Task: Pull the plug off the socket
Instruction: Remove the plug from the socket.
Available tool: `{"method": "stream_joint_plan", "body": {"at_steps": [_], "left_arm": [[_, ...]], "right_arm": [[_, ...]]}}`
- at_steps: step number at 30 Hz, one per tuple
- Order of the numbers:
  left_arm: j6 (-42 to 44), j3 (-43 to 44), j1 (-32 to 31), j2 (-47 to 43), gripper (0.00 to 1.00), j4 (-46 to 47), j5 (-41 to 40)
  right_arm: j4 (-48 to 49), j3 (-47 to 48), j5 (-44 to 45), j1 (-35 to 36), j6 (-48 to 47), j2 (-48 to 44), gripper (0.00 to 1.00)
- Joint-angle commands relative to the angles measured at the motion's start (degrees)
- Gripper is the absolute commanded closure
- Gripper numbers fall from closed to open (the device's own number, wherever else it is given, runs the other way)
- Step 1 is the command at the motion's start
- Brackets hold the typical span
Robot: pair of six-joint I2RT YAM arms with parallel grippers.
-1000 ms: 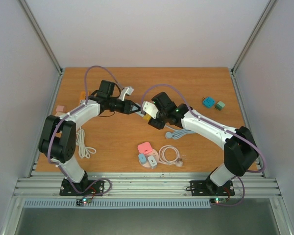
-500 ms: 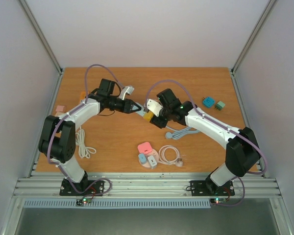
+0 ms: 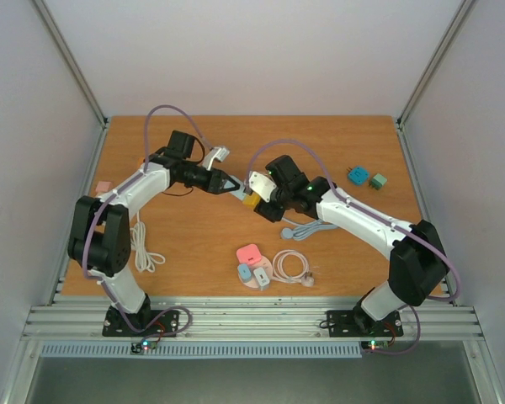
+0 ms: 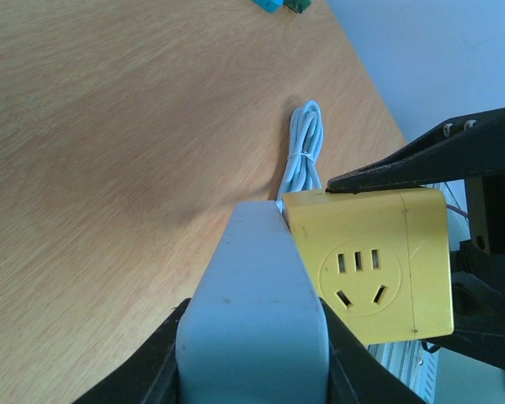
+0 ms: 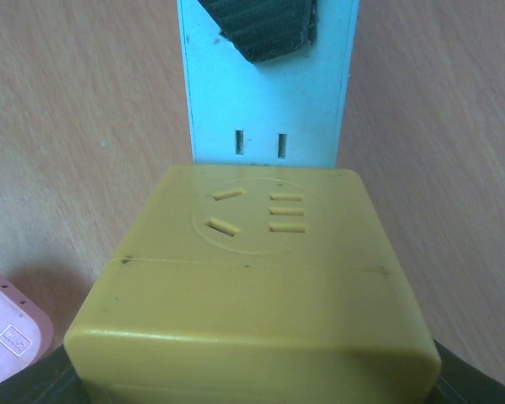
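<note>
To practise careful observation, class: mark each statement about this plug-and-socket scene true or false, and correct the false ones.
1. The left gripper is shut on the pale grey plug. True.
2. No gripper holds the yellow socket. False: the right gripper grips it.
3. The plug butts against the yellow socket. True.
4. The pink box sits in the far right corner. False: it lies near the front middle, beside the coiled white cable.

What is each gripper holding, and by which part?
Left fingers clamp the grey plug by its sides; right fingers clamp the yellow socket cube on opposite faces.
</note>
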Motion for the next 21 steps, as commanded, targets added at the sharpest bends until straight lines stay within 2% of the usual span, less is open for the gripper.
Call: {"method": "stream_joint_plan", "body": {"at_steps": [1, 9, 17, 21], "left_arm": [[5.15, -0.75, 0.84, -3.09, 1.0, -1.55, -1.9], [1.36, -2.77, 0.84, -4.67, 1.0, 3.18, -5.91], [-2.64, -3.34, 0.9, -3.65, 1.0, 5.14, -6.88], [-5.05, -2.18, 0.83, -2.11, 1.0, 3.89, -9.65]], "right_arm": [[0.37, 1.05, -0.13, -2.41, 3.79, -3.31, 0.99], [-0.76, 1.89, -2.95, -4.81, 7.63, -1.69, 0.99], [3.74, -2.22, -1.84, -3.22, 1.25, -2.39, 0.99], [4.33, -2.24, -1.85, -3.02, 2.99, -2.88, 0.99]]}}
